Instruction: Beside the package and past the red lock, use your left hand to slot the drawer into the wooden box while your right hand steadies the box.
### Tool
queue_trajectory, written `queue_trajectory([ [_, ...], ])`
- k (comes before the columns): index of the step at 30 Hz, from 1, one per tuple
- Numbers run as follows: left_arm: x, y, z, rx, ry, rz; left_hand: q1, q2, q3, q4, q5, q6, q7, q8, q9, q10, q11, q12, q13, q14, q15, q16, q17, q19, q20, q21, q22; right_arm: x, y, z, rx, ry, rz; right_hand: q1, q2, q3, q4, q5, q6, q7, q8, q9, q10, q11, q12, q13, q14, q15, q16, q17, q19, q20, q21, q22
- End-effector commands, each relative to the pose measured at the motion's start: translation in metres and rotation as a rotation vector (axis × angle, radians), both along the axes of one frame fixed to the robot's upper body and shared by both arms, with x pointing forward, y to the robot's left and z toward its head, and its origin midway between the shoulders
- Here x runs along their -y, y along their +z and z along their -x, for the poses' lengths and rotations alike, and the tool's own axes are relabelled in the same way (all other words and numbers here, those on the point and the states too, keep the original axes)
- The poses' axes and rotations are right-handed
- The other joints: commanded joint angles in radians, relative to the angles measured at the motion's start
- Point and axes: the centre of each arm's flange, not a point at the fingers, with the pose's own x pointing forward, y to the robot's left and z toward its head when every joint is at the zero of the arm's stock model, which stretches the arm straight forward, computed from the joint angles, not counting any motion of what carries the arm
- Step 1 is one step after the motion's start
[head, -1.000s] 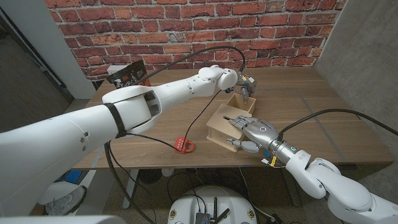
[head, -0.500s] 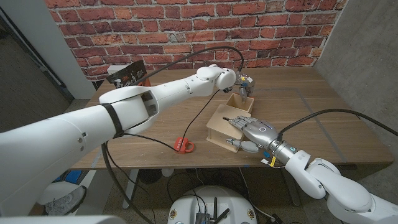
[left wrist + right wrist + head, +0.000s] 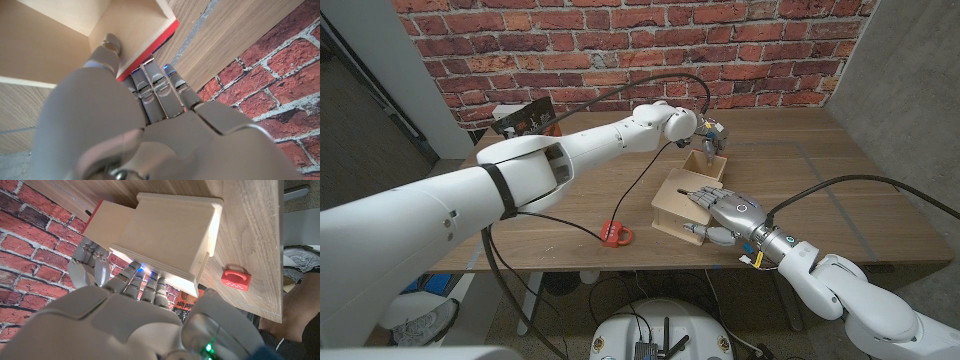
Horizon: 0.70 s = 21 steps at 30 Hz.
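Your left hand (image 3: pixel 713 135) holds the drawer (image 3: pixel 706 166) at its far end: in the left wrist view the thumb sits inside the drawer's cavity and the fingers (image 3: pixel 160 87) wrap over its red-faced end panel, pinching that wall between them. The drawer lies on the far side of the wooden box (image 3: pixel 682 205), its near end at the box's opening, partly in by the look of it.

Your right hand (image 3: pixel 728 216) rests on the box's right side, fingers laid over the top edge and lightly curled; the right wrist view shows them touching the box wall.

Expect thin, stiff plywood: light, rigid, smooth and a bit slippery, liable to bind if the drawer goes in skewed. The end panel is the sensible hold, since it lets you push straight along the drawer's length. Keep the box braced, as it looks light enough to slide on the table (image 3: pixel 840 200).

The red lock (image 3: pixel 615 234) lies near, left of the box; the package (image 3: pixel 525 120) stands far left.
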Motion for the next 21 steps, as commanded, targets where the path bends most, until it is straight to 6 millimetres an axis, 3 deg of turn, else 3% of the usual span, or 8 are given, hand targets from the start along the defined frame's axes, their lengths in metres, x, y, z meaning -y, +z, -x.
queue_trajectory([
  [1, -0.0052, 0.0016, -0.0016, 0.019, -0.024, -0.011, 0.066, 0.07, 0.002, 0.005, 0.007, 0.014, -0.004, 0.01, 0.023, 0.019, -0.025, 0.006, 0.004, 0.038, -0.053, 0.003, 0.006, 0.003, -0.153, -0.004, 0.0, 0.0009, 0.0015, -0.0023, -0.001, -0.007, 0.001, -0.01, 0.004, 0.007, 0.001, -0.001, 0.012, -0.001, 0.006, 0.003, 0.01, 0.0, 0.008, 0.004, 0.008, -0.003, 0.004, 0.0, 0.009, -0.001, 0.009, 0.006],
  [21, -0.0122, -0.0046, -0.0046, 0.034, -0.064, 0.025, 0.066, 0.07, 0.001, 0.006, 0.007, 0.016, -0.008, 0.011, 0.023, 0.019, -0.024, 0.008, 0.004, 0.035, -0.053, 0.003, 0.006, 0.002, -0.153, -0.004, 0.0, 0.0022, 0.0029, -0.0055, -0.009, -0.008, -0.004, -0.01, 0.004, 0.007, 0.001, -0.001, 0.012, -0.001, 0.006, 0.003, 0.01, 0.0, 0.008, 0.004, 0.008, -0.003, 0.004, 0.0, 0.009, -0.001, 0.009, 0.006],
])
